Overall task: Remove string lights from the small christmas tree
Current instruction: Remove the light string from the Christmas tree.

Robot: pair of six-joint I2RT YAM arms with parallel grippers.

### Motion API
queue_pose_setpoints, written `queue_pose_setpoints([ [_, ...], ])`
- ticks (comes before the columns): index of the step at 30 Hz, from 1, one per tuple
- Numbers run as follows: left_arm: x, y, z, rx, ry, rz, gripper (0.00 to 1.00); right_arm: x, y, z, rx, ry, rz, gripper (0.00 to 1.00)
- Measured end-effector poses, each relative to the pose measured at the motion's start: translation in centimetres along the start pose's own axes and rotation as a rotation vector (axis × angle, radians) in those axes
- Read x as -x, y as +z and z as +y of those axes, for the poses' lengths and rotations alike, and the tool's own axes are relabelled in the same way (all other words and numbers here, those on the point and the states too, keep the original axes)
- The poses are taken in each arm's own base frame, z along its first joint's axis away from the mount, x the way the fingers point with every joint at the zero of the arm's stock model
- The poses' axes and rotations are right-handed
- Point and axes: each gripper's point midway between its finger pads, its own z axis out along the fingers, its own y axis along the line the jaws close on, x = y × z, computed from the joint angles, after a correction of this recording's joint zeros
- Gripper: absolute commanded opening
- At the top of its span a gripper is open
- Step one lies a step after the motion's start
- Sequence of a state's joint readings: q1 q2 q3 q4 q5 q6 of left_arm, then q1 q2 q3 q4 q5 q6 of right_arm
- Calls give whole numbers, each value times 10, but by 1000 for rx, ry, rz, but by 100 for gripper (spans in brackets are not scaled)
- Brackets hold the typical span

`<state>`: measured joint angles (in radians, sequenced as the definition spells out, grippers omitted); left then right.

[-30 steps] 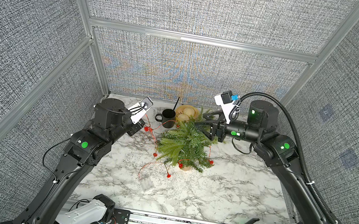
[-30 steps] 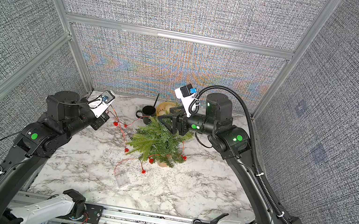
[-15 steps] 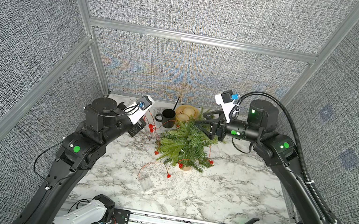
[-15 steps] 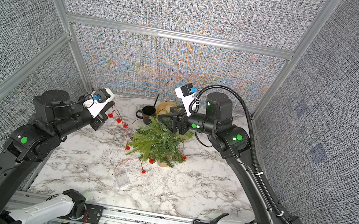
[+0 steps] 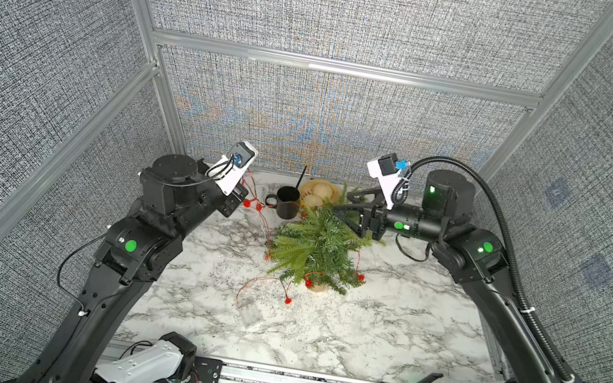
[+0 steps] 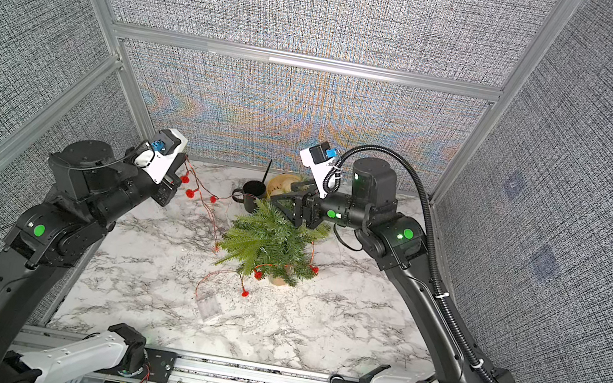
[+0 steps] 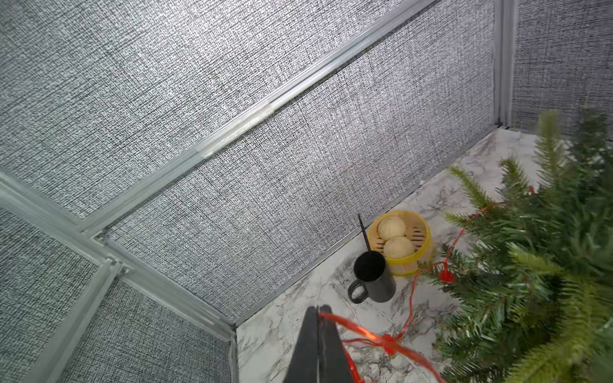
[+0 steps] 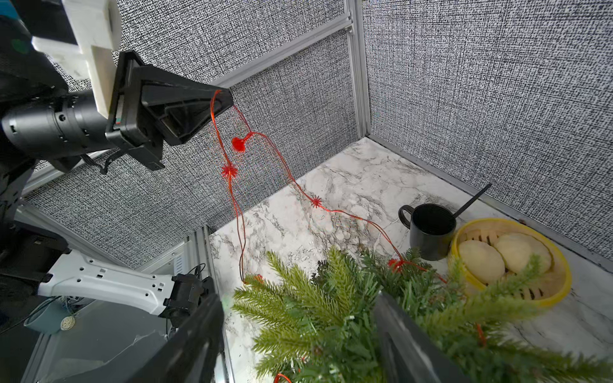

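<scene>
Left gripper (image 8: pixel 223 99) is raised over the back-left of the marble table (image 5: pixel 401 322). Its jaws are pressed together, and the right wrist view shows the coppery-red wire of the string lights (image 8: pixel 229 170) pinched at the very tip. In the left wrist view the closed fingers (image 7: pixel 318 331) carry the same wire across them.

Two strands drop from the pinch. One falls to the low fronds on the tree's left side. The other slopes across, passing in front of the black mug (image 8: pixel 431 232), and enters the upper fronds. Three red bulbs hang in the air between gripper and mug in the top right view.

The string lights (image 5: pixel 259 207) are partly off. More wire loops on the table in front of the tree and ends at the clear battery box (image 5: pixel 250 311), which lies flat and well apart from the left gripper. Red bulbs also show among the lower fronds.

The black mug (image 5: pixel 287 202) stands upright near the back wall with a thin black stick in it. Just beside it is a yellow steamer basket (image 7: pixel 428 238) holding two buns (image 7: pixel 392 227).

The small christmas tree (image 5: pixel 319 245) stands mid-table on its tan base, leaning slightly.

Right gripper (image 5: pixel 341 203) is level with the treetop, its jaws spread and the top fronds between them. Whether the fingers press the fronds cannot be told.
</scene>
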<state>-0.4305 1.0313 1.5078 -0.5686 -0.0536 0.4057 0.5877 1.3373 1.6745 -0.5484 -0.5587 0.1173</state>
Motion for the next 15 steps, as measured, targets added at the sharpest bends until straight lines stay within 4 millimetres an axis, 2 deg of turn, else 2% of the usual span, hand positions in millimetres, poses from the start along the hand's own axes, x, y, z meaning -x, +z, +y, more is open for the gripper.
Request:
queue_pose_setpoints([
  [6, 21, -6, 6, 6, -28, -67, 0, 1, -1, -1, -3, 0, -3, 73],
  [15, 41, -21, 0, -52, -53, -153, 0, 1, -1, -1, -1, 0, -2, 73],
])
